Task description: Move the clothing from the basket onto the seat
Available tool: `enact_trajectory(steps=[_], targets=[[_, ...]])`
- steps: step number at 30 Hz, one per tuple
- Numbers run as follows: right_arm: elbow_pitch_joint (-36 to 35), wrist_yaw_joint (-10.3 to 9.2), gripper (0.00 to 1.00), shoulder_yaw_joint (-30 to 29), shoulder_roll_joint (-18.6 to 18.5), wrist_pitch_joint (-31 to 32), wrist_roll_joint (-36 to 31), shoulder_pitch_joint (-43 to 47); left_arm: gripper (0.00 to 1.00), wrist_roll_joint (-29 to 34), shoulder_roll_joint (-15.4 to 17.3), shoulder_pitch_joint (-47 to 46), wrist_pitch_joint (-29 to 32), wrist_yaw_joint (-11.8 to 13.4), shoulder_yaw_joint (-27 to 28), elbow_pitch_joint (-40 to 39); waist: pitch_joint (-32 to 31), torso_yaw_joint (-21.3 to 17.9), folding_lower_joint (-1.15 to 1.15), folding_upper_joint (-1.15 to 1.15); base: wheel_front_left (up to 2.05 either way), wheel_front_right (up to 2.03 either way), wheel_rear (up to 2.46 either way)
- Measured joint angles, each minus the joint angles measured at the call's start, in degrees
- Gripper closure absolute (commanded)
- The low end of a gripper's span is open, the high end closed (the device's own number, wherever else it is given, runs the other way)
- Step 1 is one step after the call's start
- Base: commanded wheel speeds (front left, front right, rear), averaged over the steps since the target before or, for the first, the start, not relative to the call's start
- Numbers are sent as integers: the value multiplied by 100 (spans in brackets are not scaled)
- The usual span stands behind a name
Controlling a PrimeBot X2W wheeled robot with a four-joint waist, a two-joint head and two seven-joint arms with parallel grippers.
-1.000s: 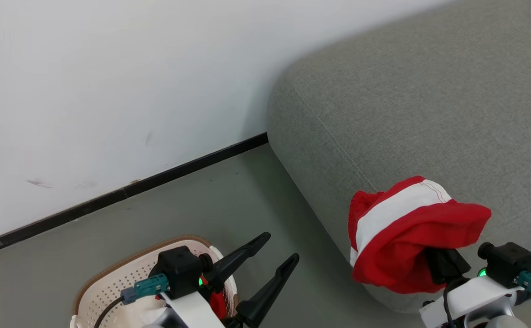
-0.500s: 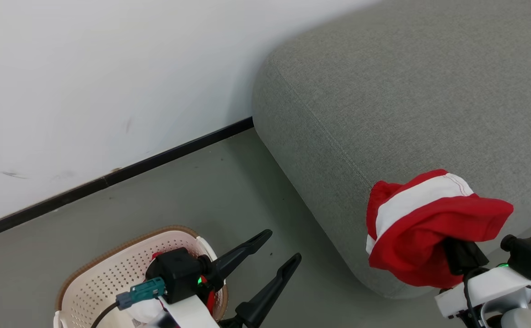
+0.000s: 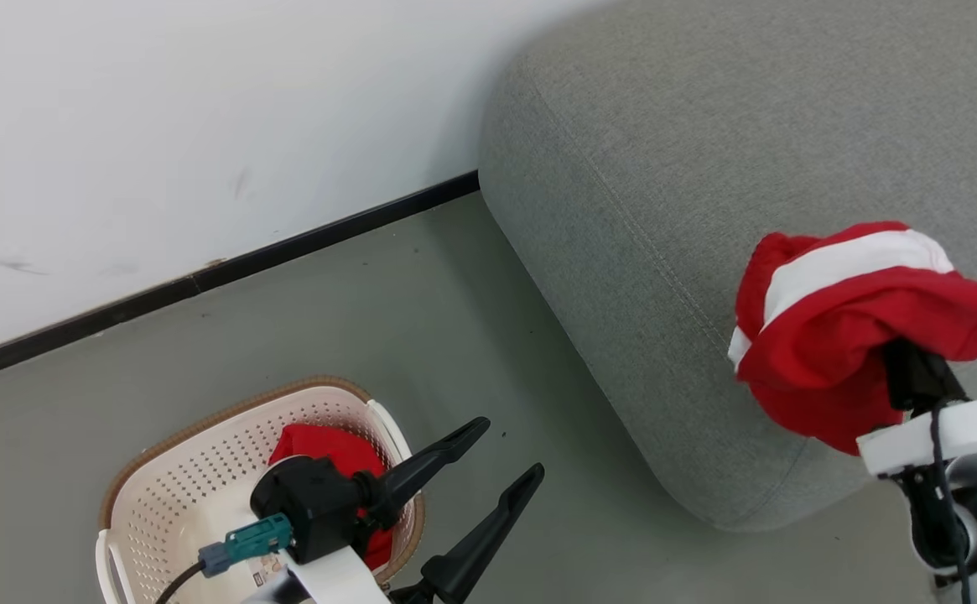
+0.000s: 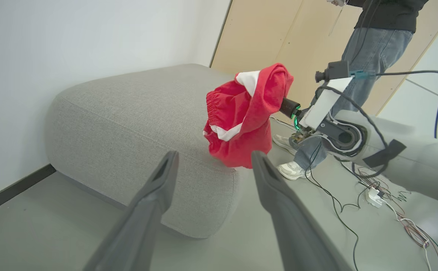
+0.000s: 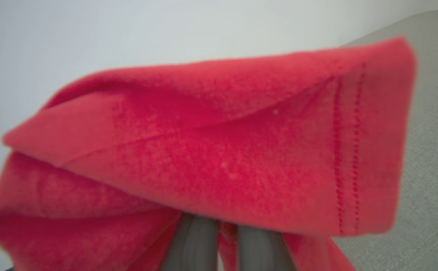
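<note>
- The right gripper [image 5: 224,241] has its fingers nearly together, pinching a fold of the red garment [image 3: 823,361]. The cloth drapes over the fingers and hides their tips in the head view.
- That garment hangs at the right edge of the head view, over the rounded front edge of the sofa [image 3: 706,168]. In the left wrist view its lowest fold is at the cushion top, but I cannot tell whether it touches.
- Above and to the right of the garment, the sofa's top spreads out as broad grey fabric. A stitched seam runs just inside the edge.
- The left gripper [image 3: 507,449] sits at the lower centre of the head view with its fingers spread wide, holding nothing. The fingers point toward the sofa's front.
- The basket [image 3: 203,495] stands at the lower left of the head view. The left wrist covers part of its right rim.
- The second garment [image 3: 324,445] lies inside the basket against its right wall.
- A band of grey floor [image 3: 387,335] separates the basket from the sofa's front, and the left fingers reach into it.
- The white wall [image 3: 161,126] fills the upper left of the head view. Its dark baseboard [image 3: 287,247] slants up to meet the sofa's left end.
- At the upper right of the left wrist view, a person [image 4: 369,49] in jeans stands behind the right arm, near the sofa's far side, with a shoe [image 4: 292,171] on the floor.
- Loose cables [image 4: 373,195] trail over the floor at the lower right of that view, below the right arm.
- A pale wooden panel [image 4: 271,34] stands behind the sofa at the top centre of the left wrist view.
</note>
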Motion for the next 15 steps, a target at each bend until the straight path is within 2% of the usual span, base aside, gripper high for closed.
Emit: enact_trajectory(steps=[15], targets=[[803,0,100,-1190,-246,648,647,-1680,0,-2,193,21,124,119,142,-356,563,312,0,0,0,0,0]])
